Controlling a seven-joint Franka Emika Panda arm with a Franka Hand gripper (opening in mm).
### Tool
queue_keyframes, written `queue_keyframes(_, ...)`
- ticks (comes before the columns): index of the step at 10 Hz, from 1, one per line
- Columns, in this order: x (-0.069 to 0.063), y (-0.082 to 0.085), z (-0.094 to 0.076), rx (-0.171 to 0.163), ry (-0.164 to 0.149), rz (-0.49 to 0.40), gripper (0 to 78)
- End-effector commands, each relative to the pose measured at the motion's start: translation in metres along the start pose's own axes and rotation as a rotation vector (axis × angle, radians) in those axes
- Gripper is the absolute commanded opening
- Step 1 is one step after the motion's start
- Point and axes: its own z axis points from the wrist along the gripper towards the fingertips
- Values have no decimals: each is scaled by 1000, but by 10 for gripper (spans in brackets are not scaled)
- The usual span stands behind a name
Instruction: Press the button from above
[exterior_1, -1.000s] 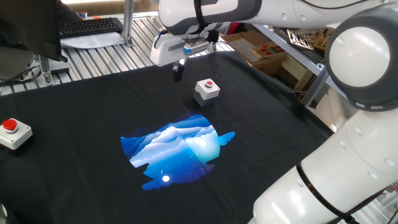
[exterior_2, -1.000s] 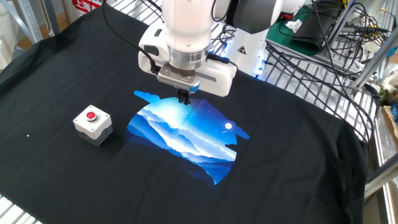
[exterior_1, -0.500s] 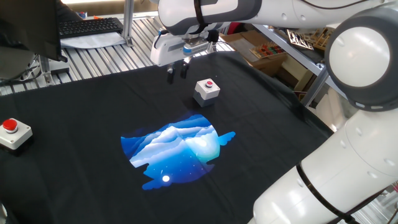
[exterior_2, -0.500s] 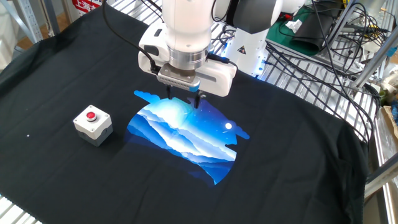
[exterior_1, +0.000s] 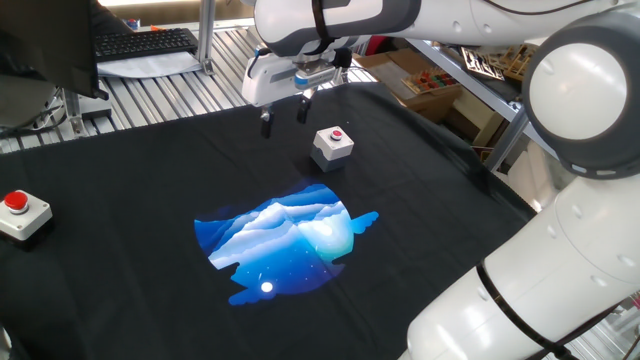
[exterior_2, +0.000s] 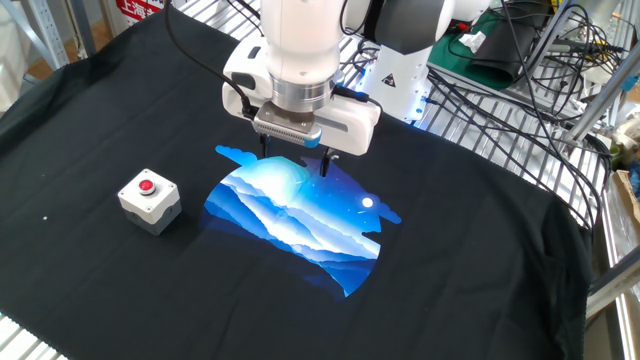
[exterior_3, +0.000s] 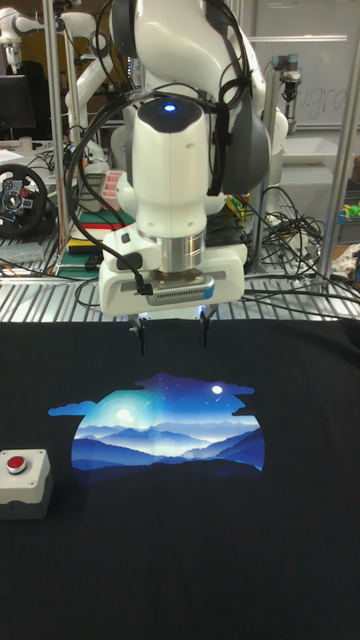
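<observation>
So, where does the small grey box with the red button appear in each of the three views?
One fixed view: the grey button box sits upper centre, just right of the open pincer.
The other fixed view: the box sits at the left, far from the pincer.
Tall fixed view: the box sits at the lower left edge.
Shared landmark: the blue mountain picture on the black cloth.

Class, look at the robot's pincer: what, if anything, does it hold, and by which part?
Nothing. The pincer is open and empty above the black cloth, apart from the small red round button on its light-grey box.
</observation>
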Motion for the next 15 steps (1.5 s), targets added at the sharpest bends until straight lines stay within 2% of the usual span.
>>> queue_keyframes(1, 8, -9, -2, 11, -24, 18, 774)
queue_keyframes(11, 7, -10, -3, 12, -23, 25, 774)
queue_keyframes(15, 7, -10, -3, 2, -26, 29, 774)
